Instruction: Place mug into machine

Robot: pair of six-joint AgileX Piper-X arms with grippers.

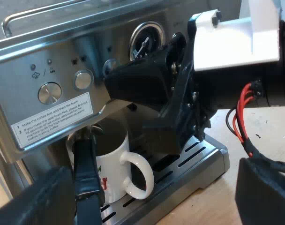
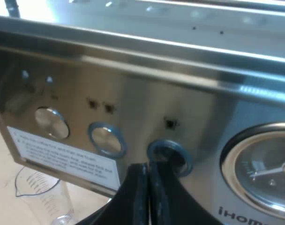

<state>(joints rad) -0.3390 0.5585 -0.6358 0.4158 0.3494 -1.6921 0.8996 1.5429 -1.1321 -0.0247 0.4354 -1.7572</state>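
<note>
On the drip tray at the front of the espresso machine, the white mug stands upright beneath the control panel. Its handle lies over the tray's slots.

The left gripper is released, with its two black fingers spread wide. One finger is toward the side of the mug opposite the handle, nearer the camera than the mug. The other finger is well apart from the mug, beyond the handle and off the tray, over the wooden table. The mug is seen through the open span.

The right gripper is clenched on nothing, its fingers pressed together side by side. Their shared tip is at the third round button of the panel, between the second button and the pressure gauge. Contact with the button cannot be confirmed. In the left wrist view, this arm reaches across to the panel above the mug and is apart from it.

A clear measuring glass stands on the table below the panel's edge, near the printed label.
</note>
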